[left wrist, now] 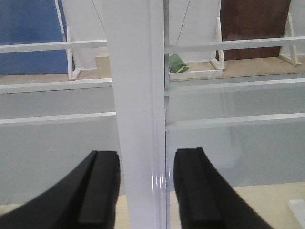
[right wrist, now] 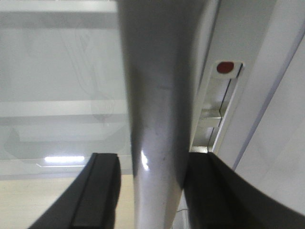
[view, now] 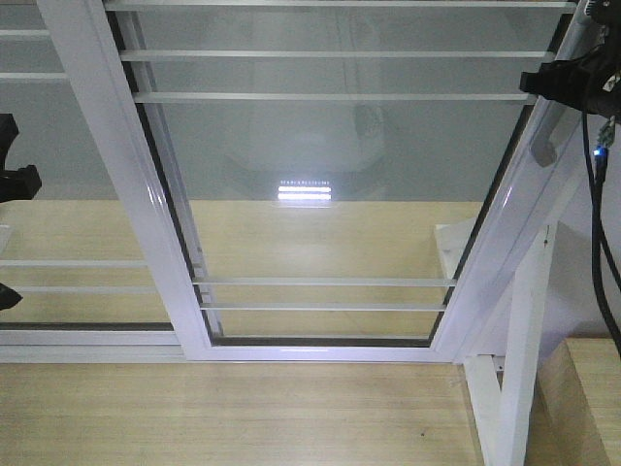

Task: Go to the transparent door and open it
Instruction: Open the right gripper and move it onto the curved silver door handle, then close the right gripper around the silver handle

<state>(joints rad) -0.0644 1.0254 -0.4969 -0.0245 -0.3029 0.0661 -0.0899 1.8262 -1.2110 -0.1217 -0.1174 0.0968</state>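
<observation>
The transparent door point(view: 320, 194) fills the front view: clear glass with thin white bars in a white frame. Its curved silver-grey handle point(view: 545, 136) is on the right stile. My right gripper point(view: 543, 83) is at that handle. In the right wrist view the handle point(right wrist: 157, 119) runs between the jaws of the right gripper point(right wrist: 152, 191); the right finger touches it and a gap remains on the left, so it is open. My left gripper point(left wrist: 147, 191) is open and straddles a white vertical frame post point(left wrist: 136, 71) without touching it. The left gripper point(view: 8, 238) shows at the front view's left edge.
A white triangular support brace point(view: 514, 369) stands at the right on the wooden floor point(view: 243, 417). A latch slot with a red dot point(right wrist: 225, 67) sits beside the handle. Beyond the glass lie a green object point(left wrist: 177, 64) and more white braces point(left wrist: 217, 57).
</observation>
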